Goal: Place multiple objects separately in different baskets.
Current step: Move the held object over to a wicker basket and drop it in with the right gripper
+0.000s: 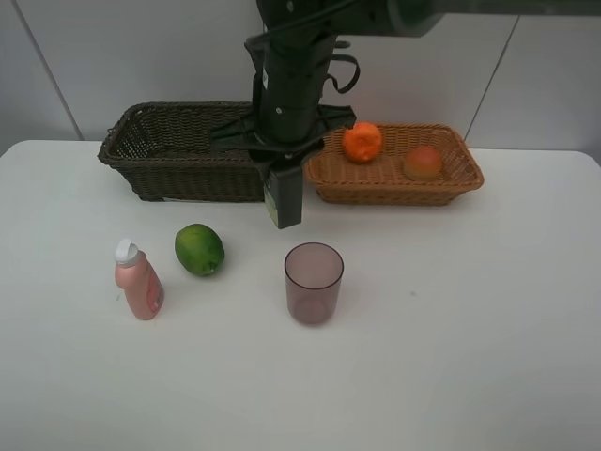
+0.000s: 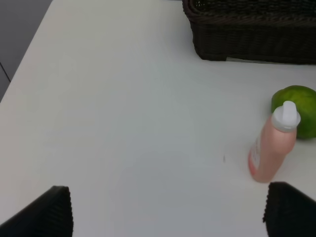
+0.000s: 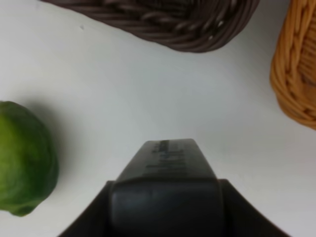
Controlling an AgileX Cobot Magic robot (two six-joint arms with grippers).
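Green round fruit (image 1: 199,249): lies on the white table (image 1: 470,329), left of centre, just right of the upright pink white-capped bottle (image 1: 138,280) and apart from it. The translucent purple cup (image 1: 314,282) stands upright near centre, mouth up. At the far side, the dark brown basket (image 1: 178,155) sits left and the light tan basket (image 1: 394,178) sits right. The right arm (image 1: 291,85) covers the dark basket's right end in the high view, but the right wrist view shows a strip of table between the two baskets. The tan basket holds an orange (image 1: 362,142) at its left end and a red-orange peach-like fruit (image 1: 423,163) further right. The right gripper (image 1: 285,218) points down just in front of the baskets, jaws closed on a small dark packet. It does not touch the table. The left gripper (image 2: 168,212) is outside the high view. Its wrist view shows only two fingertips at the frame corners, spread wide and holding nothing. In that view the bottle hides part of the green fruit and the frame cuts off the dark basket. The right wrist view crops the fruit and both baskets.
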